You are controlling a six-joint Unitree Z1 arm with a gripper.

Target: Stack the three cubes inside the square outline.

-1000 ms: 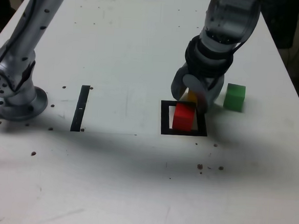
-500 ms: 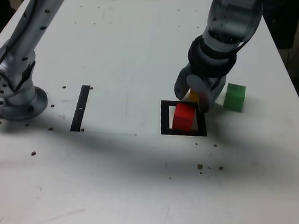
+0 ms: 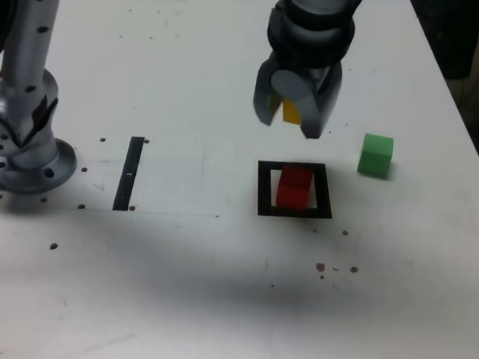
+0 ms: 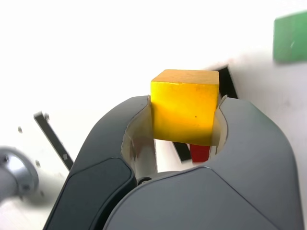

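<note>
A gripper [image 3: 288,128] closed on the yellow cube [image 3: 292,112] hangs above the surface [image 3: 174,290], with the red cube [image 3: 295,188] waiting inside the square outline [image 3: 265,189]. What counts now is the way from one to the other: seen from the exterior view, the red cube lies lower in the picture and slightly right of the gripper, farther from the surface's far edge. The next move looks to be a short shift that way, then a straight lowering onto the red top; set down off-centre, the yellow cube could tip or nudge the one beneath. The green cube [image 3: 377,155] sits alone outside the outline, toward the surface's right edge in the exterior view, likely last in line

The wrist view shows what the exterior view's finger hides: the yellow cube pinched between both pads, its front face in full sight. The exterior view, in turn, gives the red cube nearly whole within its black border, where the wrist view offers only a sliver of red past the yellow
</note>
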